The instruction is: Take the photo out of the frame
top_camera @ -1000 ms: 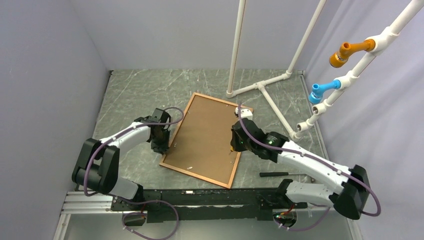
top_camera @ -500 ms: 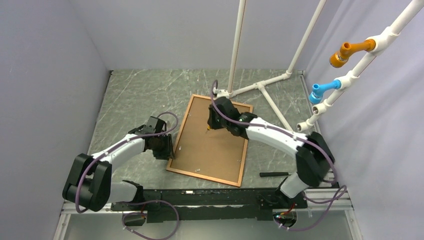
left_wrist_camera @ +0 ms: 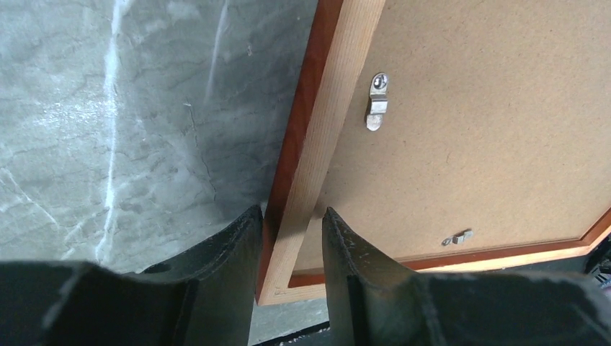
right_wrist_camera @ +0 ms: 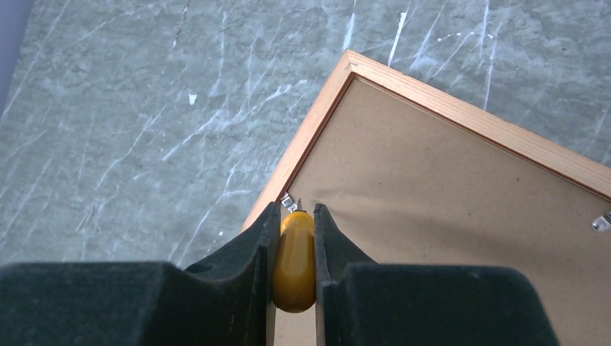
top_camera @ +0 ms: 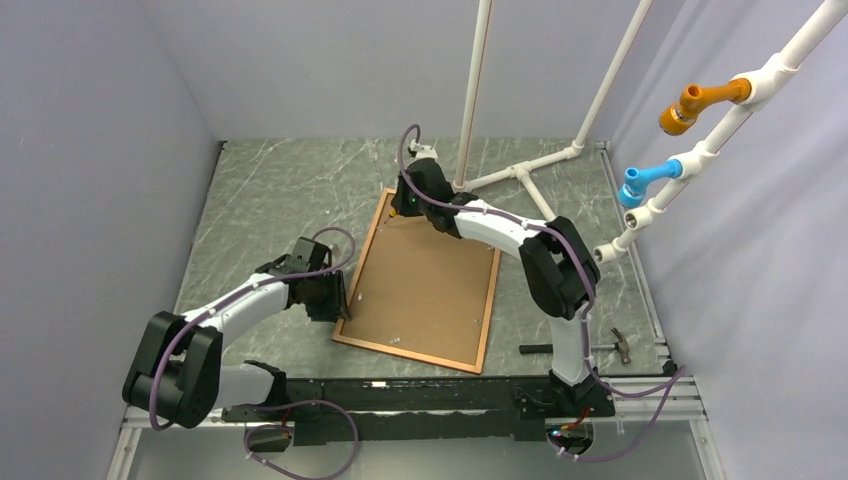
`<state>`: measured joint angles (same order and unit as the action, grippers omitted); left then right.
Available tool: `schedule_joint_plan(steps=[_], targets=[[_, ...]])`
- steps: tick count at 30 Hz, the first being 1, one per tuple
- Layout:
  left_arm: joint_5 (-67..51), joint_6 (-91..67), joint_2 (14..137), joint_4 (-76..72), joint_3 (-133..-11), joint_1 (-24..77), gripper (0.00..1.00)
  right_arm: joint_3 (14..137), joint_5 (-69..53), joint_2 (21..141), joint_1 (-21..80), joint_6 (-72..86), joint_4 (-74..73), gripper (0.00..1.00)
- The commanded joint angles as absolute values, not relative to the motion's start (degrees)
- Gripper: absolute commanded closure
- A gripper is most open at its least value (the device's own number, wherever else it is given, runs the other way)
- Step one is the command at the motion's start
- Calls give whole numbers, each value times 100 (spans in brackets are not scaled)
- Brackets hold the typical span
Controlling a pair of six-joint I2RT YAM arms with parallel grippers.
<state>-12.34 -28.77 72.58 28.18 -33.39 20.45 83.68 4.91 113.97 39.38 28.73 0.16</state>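
Item 1, the frame (left_wrist_camera: 313, 144): thin reddish-brown wooden rectangle, lying face down on the grey marbled counter (top_camera: 270, 190), long axis running from near the arm bases toward the far wall, slightly skewed. Item 2, the photo (top_camera: 425, 280): seated inside the frame, only its plain brown board back showing; printed side not visible. Item 3, metal clips: 1 small clip (left_wrist_camera: 375, 101) on the board beside the left rail, a 2nd (left_wrist_camera: 457, 236) by the near rail, a 3rd (right_wrist_camera: 288, 200) at the left rail near the far corner. Item 4, left end effector (left_wrist_camera: 288, 210): low at the frame's left rail close to the near-left corner, 2 dark fingers parted astride the rail, a sliver of board showing between the inner finger and the wood; released, nothing gripped. Item 5, right end effector (right_wrist_camera: 294, 207): arm stretched across to the frame's far-left corner, fingers clenched on a yellow-handled tool (right_wrist_camera: 294, 259), whose thin tip sits just beside the 3rd clip. Item 6, white pipe stand (top_camera: 520, 172): on the far part of the counter, just beyond the frame. Item 7, hammer (top_camera: 560, 348): dark handle, lying on the counter near the right arm's base, apart from the frame.
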Motion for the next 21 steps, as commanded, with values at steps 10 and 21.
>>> schedule_joint_plan(steps=[10,21], targets=[[-1222,-3006,7109,2557,-3226,2089,59,8744,-142,11761,3893,2338,383,100],[-1203,-3021,7196,2506,-3219,2127,60,8671,-444,11936,3875,1999,459,100]])
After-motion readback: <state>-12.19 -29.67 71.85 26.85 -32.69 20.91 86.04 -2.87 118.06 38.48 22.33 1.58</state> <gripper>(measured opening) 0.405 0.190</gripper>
